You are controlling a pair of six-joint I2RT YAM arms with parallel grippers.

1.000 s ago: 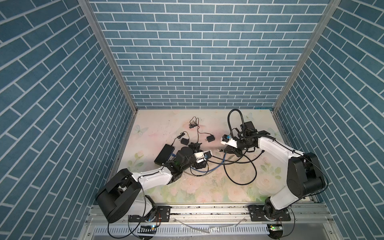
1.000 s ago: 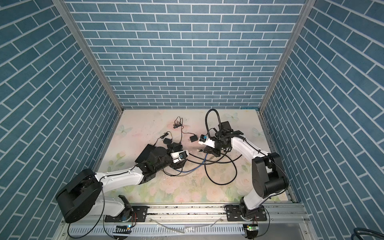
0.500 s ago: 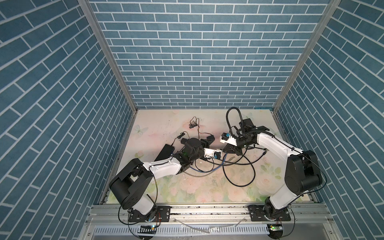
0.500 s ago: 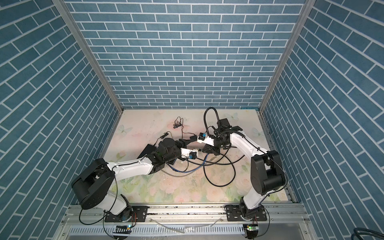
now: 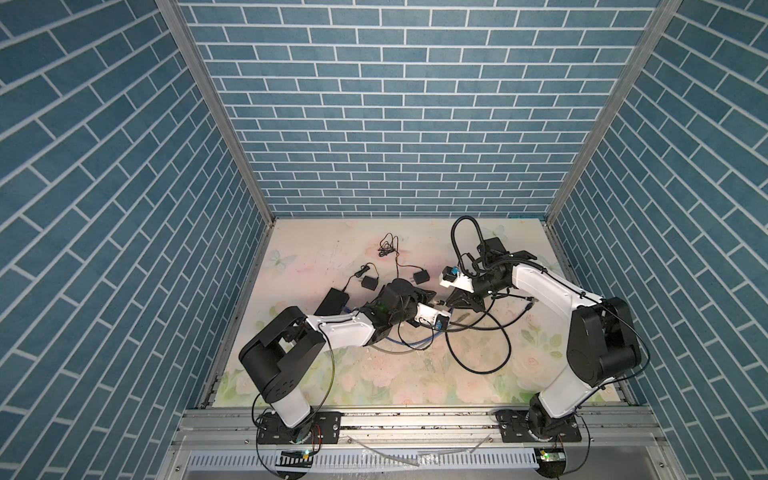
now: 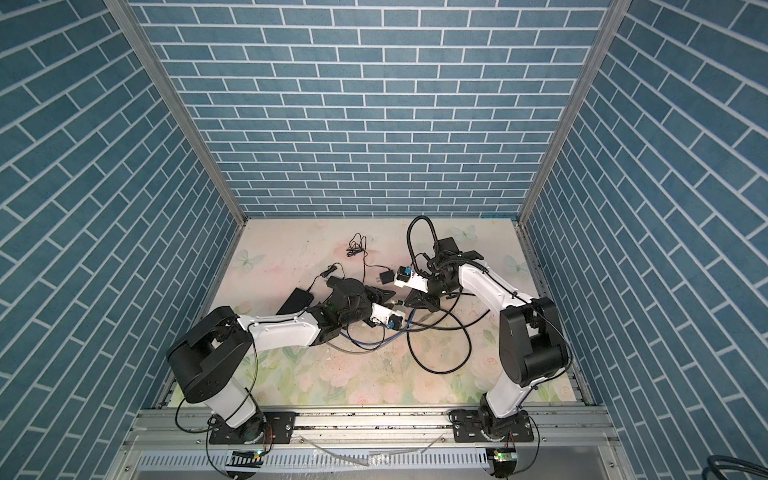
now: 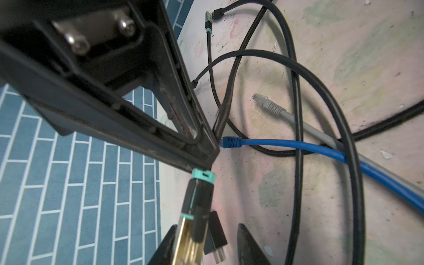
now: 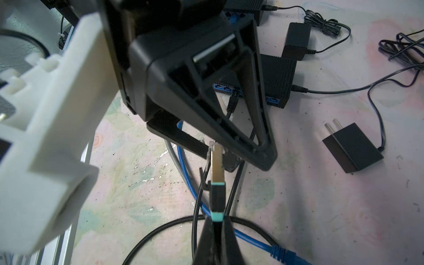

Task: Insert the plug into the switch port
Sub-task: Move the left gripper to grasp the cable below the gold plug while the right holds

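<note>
In both top views the pale, flower-printed counter [image 6: 374, 374] carries a tangle of glossy black, blue and grey cables. Over it the two black, wedge-fingered hands meet tip to tip, the left hand [image 5: 435, 298] against the right hand [image 5: 452, 303]. The plug between them is too small to make out there.

In the left wrist view, the black-booted plug [image 7: 197, 206], with a brassy metal shell and two teal rubber bands, stands between the left hand's fingers [image 7: 164, 250]. These are apart: the shell lies close against one matte finger, with a clear gap to the other. The scuffed, open-framed tip of the right hand [image 7: 204, 156] ends at the plug's rear teal band. Beyond it lie a blue cable [image 7: 275, 143] and a grey cable [image 7: 270, 106], each with a ribbed boot.

In the right wrist view, the right hand [image 8: 216, 229] is clamped together on the plug's black boot, just behind the rear band. The shiny rectangular shell juts forward from its fingertips and reaches in between the left hand's triangular fingers. Farther ahead lies the switch [image 8: 277, 75], a finely ribbed black box. Its blue ports [image 8: 220, 87] face the hands, and the plug is apart from them.
</note>
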